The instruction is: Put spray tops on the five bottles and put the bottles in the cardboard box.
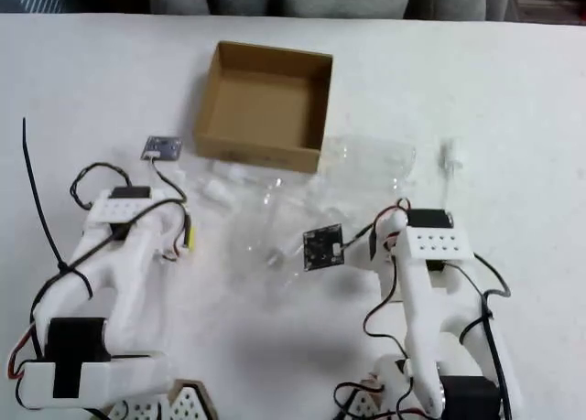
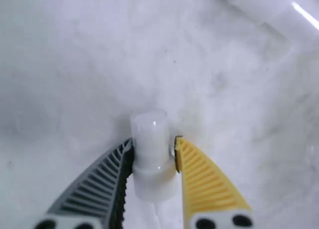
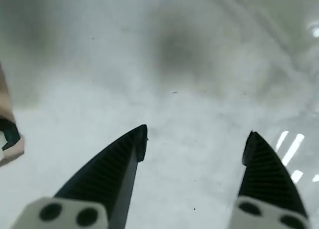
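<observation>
the clear bottles [image 1: 371, 156] are blending into the white desk [image 1: 513, 91], their outlines hard to make out, between and beyond the grippers. the left gripper [image 2: 152, 144] is clamping a white spray top [image 2: 149, 129], its lower end cut off. the right gripper [image 3: 195, 136] is hanging spread apart over the desk. the cardboard box [image 1: 256, 153] is sitting beyond both.

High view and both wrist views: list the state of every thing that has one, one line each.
cardboard box: open-topped, nothing in it.
bottles: lying on the table, outside the box.
left gripper: shut on the spray top.
spray top: pinched between the fingers.
right gripper: open, holding nothing.
</observation>
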